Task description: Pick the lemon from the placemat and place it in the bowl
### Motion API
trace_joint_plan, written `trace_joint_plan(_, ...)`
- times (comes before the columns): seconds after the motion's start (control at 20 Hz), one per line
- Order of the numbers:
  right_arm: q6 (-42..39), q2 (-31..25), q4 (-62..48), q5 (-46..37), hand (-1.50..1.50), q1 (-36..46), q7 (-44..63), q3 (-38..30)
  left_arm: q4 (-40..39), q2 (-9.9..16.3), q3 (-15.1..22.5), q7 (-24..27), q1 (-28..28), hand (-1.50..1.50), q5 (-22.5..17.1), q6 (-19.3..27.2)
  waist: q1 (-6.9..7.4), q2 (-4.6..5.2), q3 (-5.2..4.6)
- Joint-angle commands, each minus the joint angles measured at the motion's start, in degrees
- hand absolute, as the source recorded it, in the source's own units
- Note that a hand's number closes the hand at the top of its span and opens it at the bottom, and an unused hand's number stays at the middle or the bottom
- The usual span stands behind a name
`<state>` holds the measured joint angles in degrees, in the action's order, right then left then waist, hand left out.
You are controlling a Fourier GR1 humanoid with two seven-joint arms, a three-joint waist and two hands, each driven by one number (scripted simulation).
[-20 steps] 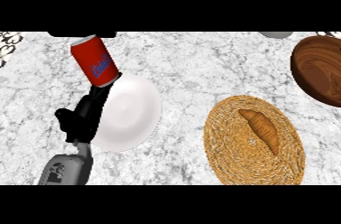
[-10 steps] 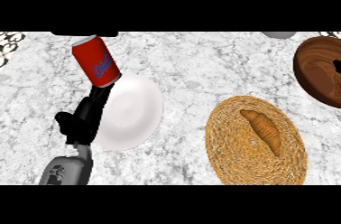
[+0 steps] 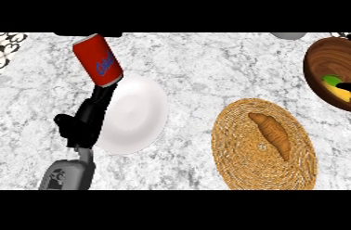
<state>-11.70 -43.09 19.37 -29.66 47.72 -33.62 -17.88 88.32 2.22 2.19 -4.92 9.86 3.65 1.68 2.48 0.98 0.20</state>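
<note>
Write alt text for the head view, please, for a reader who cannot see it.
On a marble counter, the left robot hand rests against a white plate, with a red can just above. To the right, a croissant lies on a woven placemat; a wooden bowl sits at the right edge.
</note>
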Motion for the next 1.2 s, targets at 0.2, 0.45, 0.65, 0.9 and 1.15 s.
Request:
trace_joint_plan(0.2, -1.7, -3.6, -4.0, 7.6, -1.5, 2.1, -7.3, -8.4, 1.7, -1.4, 1.7, 0.1, -2.6, 0.0, 1.4, 1.2, -0.63, -0.29, -0.03)
trace_joint_plan(0.45, -8.8, -7.7, -8.0, 10.4, -1.5, 4.4, -3.0, -11.1, -0.5, -1.7, 0.3, 0.5, -0.3, 0.0, 0.7, 1.7, -0.55, -0.09, -0.04)
trace_joint_plan(0.65, -17.0, -13.2, -9.9, 12.6, -1.5, 3.8, -0.8, -13.0, 1.6, -0.9, 1.0, -0.3, -1.7, 0.0, 1.4, 1.4, -0.63, -0.22, -0.02)
trace_joint_plan(0.9, -22.9, -14.7, -11.2, 15.7, -1.5, 2.9, 0.3, -15.5, 1.7, -0.5, 0.7, -1.9, -0.6, 0.0, 1.2, 1.0, -0.58, -0.17, 0.0)
trace_joint_plan(1.15, -29.2, -15.1, -10.6, 16.4, -1.5, -2.6, -3.6, -15.4, 1.2, -0.9, 0.5, -0.1, -2.8, 0.0, 0.5, 0.8, -0.68, -0.14, 0.07)
